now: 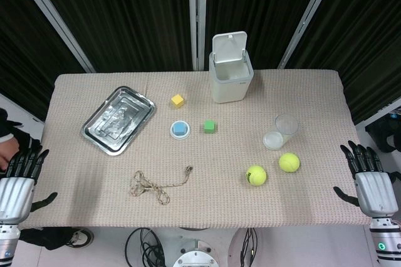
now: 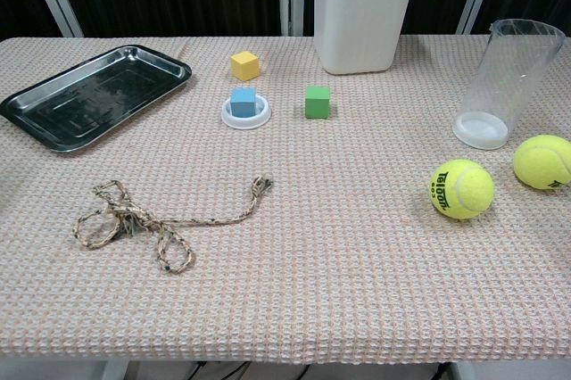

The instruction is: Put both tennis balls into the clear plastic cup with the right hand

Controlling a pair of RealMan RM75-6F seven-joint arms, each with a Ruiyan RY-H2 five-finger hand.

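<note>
Two yellow-green tennis balls lie on the cloth at the right: one (image 1: 256,175) (image 2: 461,189) nearer the front, the other (image 1: 289,162) (image 2: 542,161) further right. The clear plastic cup (image 1: 282,130) (image 2: 506,86) stands upright just behind them, with nothing inside. My right hand (image 1: 371,179) hangs off the table's right edge, fingers spread, holding nothing, well right of the balls. Off the left edge, my left hand (image 1: 17,182) is likewise spread and holds nothing. Neither hand shows in the chest view.
A white bin (image 1: 230,73) with its lid up stands at the back centre. A metal tray (image 1: 118,118) lies at the left. A yellow cube (image 1: 178,100), a blue cube on a white lid (image 1: 180,130), a green cube (image 1: 210,126) and a knotted rope (image 1: 156,185) occupy the middle.
</note>
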